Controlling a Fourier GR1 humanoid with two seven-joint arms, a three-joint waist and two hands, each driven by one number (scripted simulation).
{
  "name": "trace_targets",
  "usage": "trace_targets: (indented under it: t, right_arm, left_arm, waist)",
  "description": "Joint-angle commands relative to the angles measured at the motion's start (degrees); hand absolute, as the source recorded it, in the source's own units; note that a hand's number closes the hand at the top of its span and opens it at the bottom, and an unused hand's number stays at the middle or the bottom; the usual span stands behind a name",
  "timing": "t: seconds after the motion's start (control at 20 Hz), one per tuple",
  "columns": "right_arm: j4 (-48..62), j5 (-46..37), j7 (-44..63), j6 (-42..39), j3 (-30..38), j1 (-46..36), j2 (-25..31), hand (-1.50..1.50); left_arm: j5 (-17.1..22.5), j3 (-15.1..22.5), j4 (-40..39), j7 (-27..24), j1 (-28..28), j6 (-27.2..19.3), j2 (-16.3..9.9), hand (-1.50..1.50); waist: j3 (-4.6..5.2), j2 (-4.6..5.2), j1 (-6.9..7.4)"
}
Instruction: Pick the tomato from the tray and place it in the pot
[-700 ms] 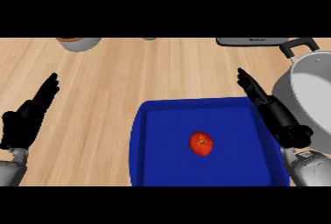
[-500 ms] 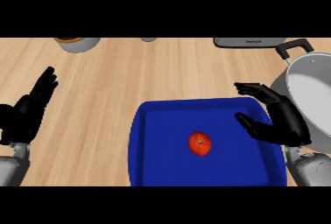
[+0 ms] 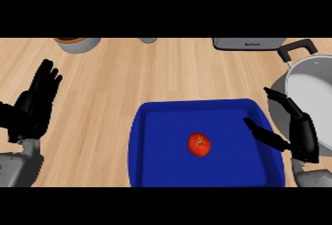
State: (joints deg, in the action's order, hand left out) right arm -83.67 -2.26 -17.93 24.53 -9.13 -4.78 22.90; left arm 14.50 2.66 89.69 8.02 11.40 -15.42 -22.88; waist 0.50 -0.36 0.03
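Right now the right robot hand (image 3: 299, 134) is open beside the small red tomato (image 3: 200, 144) in the blue tray (image 3: 150, 132). Next it should reach in, close round the tomato and lift it to the grey metal pot (image 3: 311, 88).

The light wooden counter (image 3: 149, 74) is showing matt grain; the blue plastic tray (image 3: 162, 171) and red tomato (image 3: 200, 144) are looking smooth; the grey metal pot (image 3: 311, 88) is shining dully.

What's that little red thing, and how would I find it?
Start at the big blue rectangular tray on the wooden counter. Near its middle lies a small round red tomato, the only thing in the tray, left of the robot's open black right hand.
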Motion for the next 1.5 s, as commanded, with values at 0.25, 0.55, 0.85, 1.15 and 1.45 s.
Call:
trace_targets:
  t: [0.25,0.55,0.85,1.15,1.45]
  right_arm:
    - [-16.6,-6.7,9.4,-3.3,-3.9,7.2,3.1,-1.5]
    - [-21.9,-11.0,30.1,-15.5,-11.0,3.6,12.1,-1.5]
    - [-23.9,-15.1,49.1,-26.0,-20.0,-4.0,12.0,-1.5]
    - [-26.0,-17.3,67.4,-30.9,-26.9,-10.6,1.7,-1.5]
    - [-18.0,-19.1,60.0,-35.5,-21.3,-10.5,-2.8,-1.5]
  left_arm:
    - [0.3,-3.3,1.1,1.2,-0.2,1.1,1.9,0.0]
    - [-1.2,-1.4,1.0,0.7,-2.0,0.5,2.9,0.0]
    - [-0.1,-3.3,2.6,3.8,1.2,1.8,0.5,0.0]
    - [-2.2,-1.2,4.8,0.9,-3.6,1.5,3.4,0.0]
    - [-5.4,-2.0,0.9,0.1,0.0,1.3,7.0,0.0]
  waist:
    - [-0.43,0.23,-0.34]
    - [-0.19,0.21,0.02]
    - [-0.3,0.33,1.05]
    - [-0.43,0.23,0.56]
    - [-0.5,0.37,-0.01]
